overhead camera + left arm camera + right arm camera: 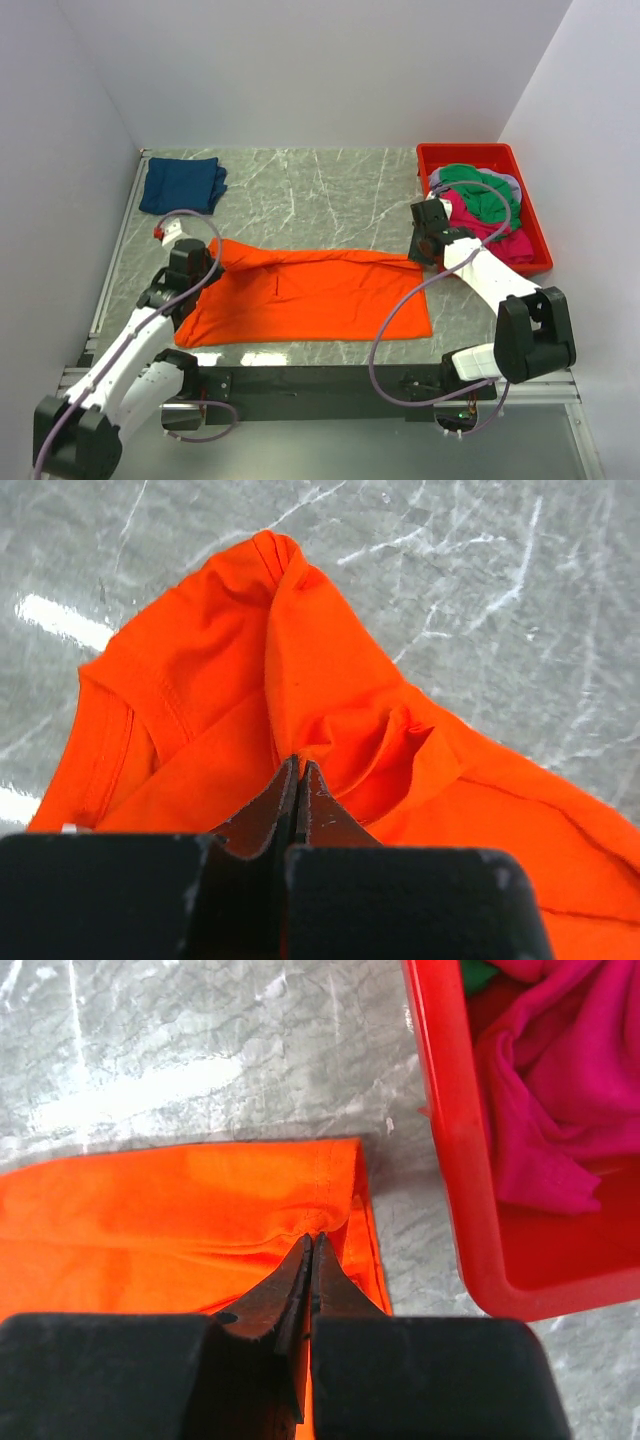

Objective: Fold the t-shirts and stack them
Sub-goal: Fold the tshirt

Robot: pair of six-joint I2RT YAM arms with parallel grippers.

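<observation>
The orange t-shirt lay spread across the near middle of the marble-patterned table, with both claws holding its far edge. The left gripper had its jaws pressed fully together on a bunched fold of orange cloth at the shirt's left end, by a sleeve. The right gripper was likewise closed tight, pinching the stitched hem at the shirt's far right corner, where the cloth puckered around the tips.

The red bin stood at the far right of the table. In it lay a loose heap: a green t-shirt towards the back, a magenta t-shirt filling the near part, and a bit of a grey t-shirt showing behind the green one. A navy t-shirt sat folded in the far left corner, well apart from the orange one.

The pinched right corner was just beside the bin's left wall but not touching it; a narrow strip of bare table showed between them. The shirt's near edge ran close to the table's near edge. Bare table stretched from the shirt's far edge to the back wall, between the navy shirt and the bin. White walls closed the table in on the left, back and right.
</observation>
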